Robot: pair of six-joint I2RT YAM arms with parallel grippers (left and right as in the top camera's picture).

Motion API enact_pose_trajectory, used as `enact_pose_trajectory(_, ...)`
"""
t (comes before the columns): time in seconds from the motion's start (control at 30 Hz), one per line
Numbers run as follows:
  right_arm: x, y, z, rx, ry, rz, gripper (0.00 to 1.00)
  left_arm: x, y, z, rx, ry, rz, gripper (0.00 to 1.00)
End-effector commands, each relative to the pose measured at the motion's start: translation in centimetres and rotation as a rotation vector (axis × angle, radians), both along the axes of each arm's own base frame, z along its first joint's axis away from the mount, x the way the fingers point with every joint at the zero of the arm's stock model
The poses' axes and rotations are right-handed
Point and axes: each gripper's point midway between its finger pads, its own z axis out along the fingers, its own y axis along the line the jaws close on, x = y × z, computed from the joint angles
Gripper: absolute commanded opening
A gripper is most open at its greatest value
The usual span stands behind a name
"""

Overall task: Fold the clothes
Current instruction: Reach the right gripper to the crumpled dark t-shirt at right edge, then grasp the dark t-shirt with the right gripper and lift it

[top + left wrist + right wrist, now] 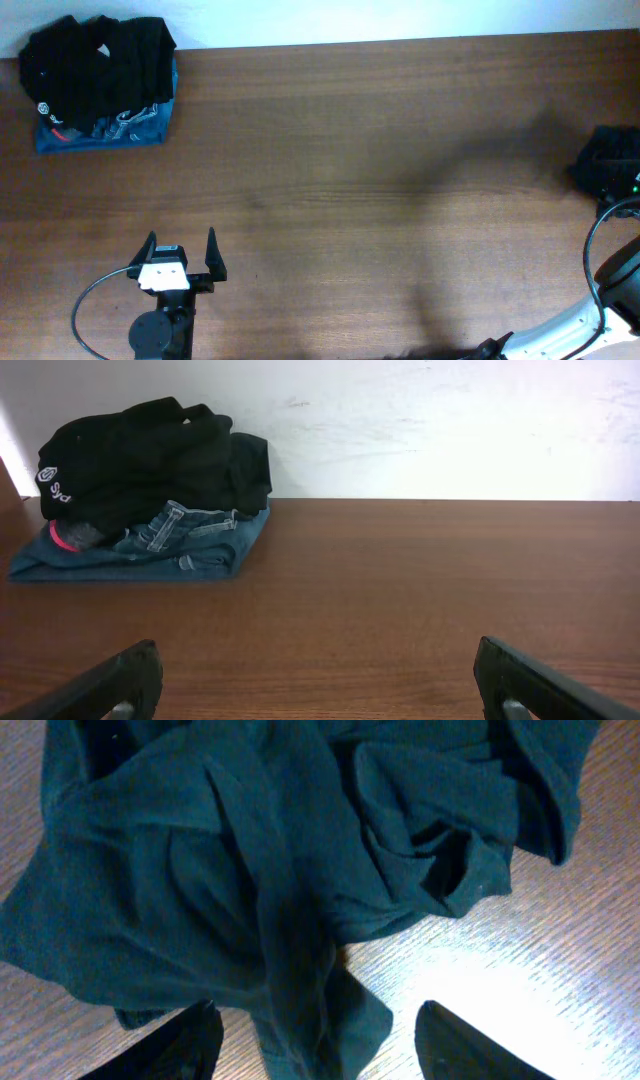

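Note:
The clothes (pixel 250 870) are one dark, crumpled garment lying on the wooden table (pixel 520 980), and they fill most of the right wrist view. My right gripper (pixel 318 1010) hovers right over the garment with its jaws apart. A hanging fold of the cloth lies between its fingers (pixel 170 1045), and nothing is clamped. In the overhead view the clothes (pixel 605 160) are a dark heap at the table's right edge. My left gripper (pixel 181 240) sits near the front left, wide open and with nothing in it, far from the garment. It also shows in the left wrist view (pixel 318 660).
A black ribbed garment with a round white logo (pixel 95 60) lies on a folded blue garment (pixel 100 135) in the far left corner, against the white wall. The left wrist view shows both, black (pixel 140 450) on blue (pixel 170 545). The right arm's white link (pixel 560 340) crosses the front right.

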Motion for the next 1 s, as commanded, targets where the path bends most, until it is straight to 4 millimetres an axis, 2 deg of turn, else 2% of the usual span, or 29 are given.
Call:
enact_pose_trajectory(0.0, 0.1, -0.2, 0.5, -0.01, -0.003, -0.002, 0.66, 0.0, -0.1, -0.2, 0.016, 0.002, -0.004, 0.99)
enact_pose_trajectory(0.07, 0.1, -0.3, 0.5, -0.011, -0.003, -0.002, 0.64, 0.0, -0.1, -0.2, 0.016, 0.002, -0.004, 0.99)
enact_pose_trajectory(0.2, 0.2, -0.3, 0.5, -0.011, -0.004, -0.002, 0.52, 0.0, -0.1, -0.2, 0.016, 0.002, -0.004, 0.99)
enact_pose_trajectory(0.37, 0.3, -0.4, 0.6, -0.017, -0.009, -0.002, 0.25, 0.0, -0.1, -0.2, 0.016, 0.002, -0.004, 0.99)
enact_pose_trajectory(0.47, 0.3, -0.5, 0.6, -0.02, -0.011, -0.002, 0.18, 0.0, -0.1, -0.2, 0.016, 0.002, -0.004, 0.99)
enact_pose_trajectory(0.53, 0.3, -0.5, 0.6, -0.02, -0.011, -0.002, 0.05, 0.0, -0.1, -0.2, 0.016, 0.002, -0.004, 0.99)
enact_pose_trajectory(0.7, 0.8, 0.0, 0.7, 0.005, -0.04, 0.006, 0.04, 0.0, -0.1, -0.2, 0.016, 0.002, -0.004, 0.99)
enact_pose_trajectory(0.8, 3.1, 1.6, 2.3, 0.098, -0.182, 0.046, 0.04, 0.0, -0.1, -0.2, 0.016, 0.002, -0.004, 0.99)
enact_pose_trajectory(0.87, 4.7, 2.3, 5.0, 0.139, -0.285, 0.058, 0.04, 0.0, -0.1, -0.2, 0.016, 0.002, -0.004, 0.99)
enact_pose_trajectory(0.9, 5.6, 2.8, 7.2, 0.154, -0.347, 0.088, 0.04, 0.0, -0.1, -0.2, 0.016, 0.002, -0.004, 0.99)
enact_pose_trajectory(0.97, 6.4, 3.3, 9.8, 0.179, -0.418, 0.096, 0.04, 0.0, -0.1, -0.2, 0.016, 0.002, -0.004, 0.99)
